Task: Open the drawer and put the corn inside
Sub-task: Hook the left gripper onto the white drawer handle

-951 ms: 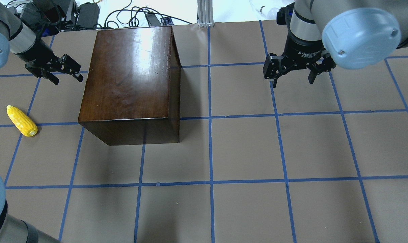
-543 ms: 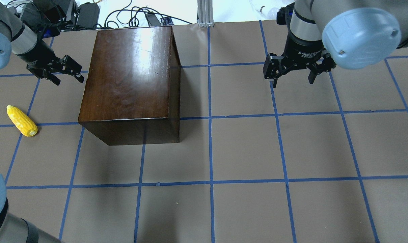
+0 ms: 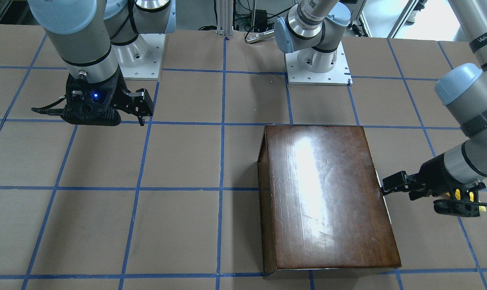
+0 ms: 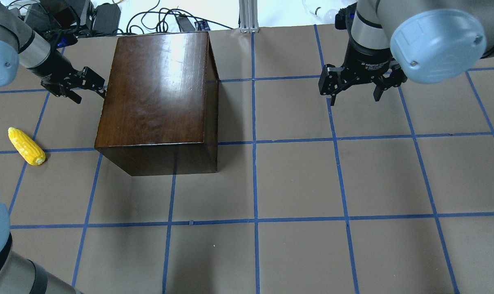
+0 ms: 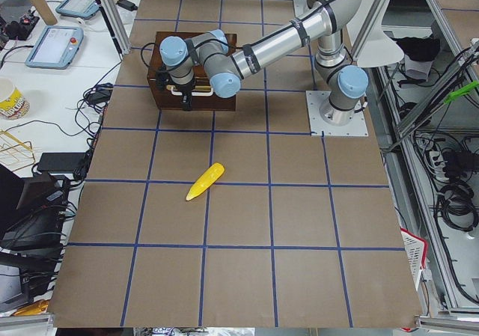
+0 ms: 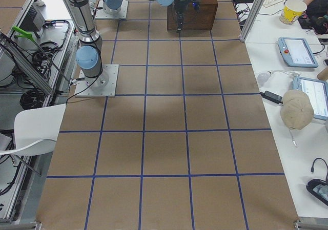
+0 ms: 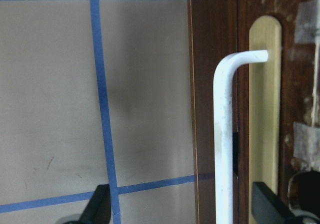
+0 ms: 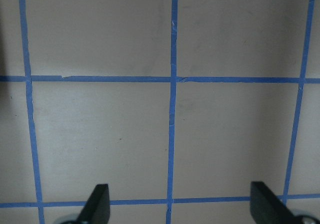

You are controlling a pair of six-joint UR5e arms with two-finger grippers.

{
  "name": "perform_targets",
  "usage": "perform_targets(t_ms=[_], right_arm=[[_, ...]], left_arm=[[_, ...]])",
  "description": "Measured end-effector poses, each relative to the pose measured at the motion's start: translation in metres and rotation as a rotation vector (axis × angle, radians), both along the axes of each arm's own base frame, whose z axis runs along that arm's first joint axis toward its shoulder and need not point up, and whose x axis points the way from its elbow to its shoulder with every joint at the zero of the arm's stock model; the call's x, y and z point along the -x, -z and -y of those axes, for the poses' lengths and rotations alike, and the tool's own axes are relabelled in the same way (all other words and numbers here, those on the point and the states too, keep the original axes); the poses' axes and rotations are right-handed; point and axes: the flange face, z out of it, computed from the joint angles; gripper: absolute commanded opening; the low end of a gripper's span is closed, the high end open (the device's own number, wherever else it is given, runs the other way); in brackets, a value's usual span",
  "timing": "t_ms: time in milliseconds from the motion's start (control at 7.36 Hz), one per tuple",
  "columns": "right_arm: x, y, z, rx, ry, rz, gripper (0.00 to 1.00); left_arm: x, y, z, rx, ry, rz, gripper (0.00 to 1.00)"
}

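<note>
The glossy dark-brown wooden box (image 4: 157, 90) stands at the back left of the table (image 4: 296, 179) and also shows in the front-facing view (image 3: 328, 193). Its drawer is shut. The left wrist view shows the worn dark front panel (image 7: 295, 94) with a white bar handle (image 7: 223, 134). My left gripper (image 4: 90, 93) is open at the box's left side. The handle lies in line between its fingers (image 7: 100, 206), ungripped. The yellow corn (image 4: 26, 145) lies on the table left of the box, nearer than my left gripper. My right gripper (image 4: 353, 96) is open and empty over bare table (image 8: 180, 209).
Cables and power bricks (image 4: 108, 16) lie beyond the table's far edge, with an aluminium post (image 4: 249, 16) beside them. The two arm bases (image 3: 318, 64) are bolted at the robot's side. Blue tape lines grid the brown table.
My left gripper has moved right, up to the box's left side. The right arm, the corn and the box have not moved.
</note>
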Motion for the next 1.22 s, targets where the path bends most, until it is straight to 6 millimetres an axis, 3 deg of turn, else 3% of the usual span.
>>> perform_targets(t_ms=[1223], right_arm=[[0.0,0.0,0.0,-0.001,0.0,0.0,1.0]], left_arm=[[-0.004,0.019,0.005,-0.01,-0.017,-0.042,1.0]])
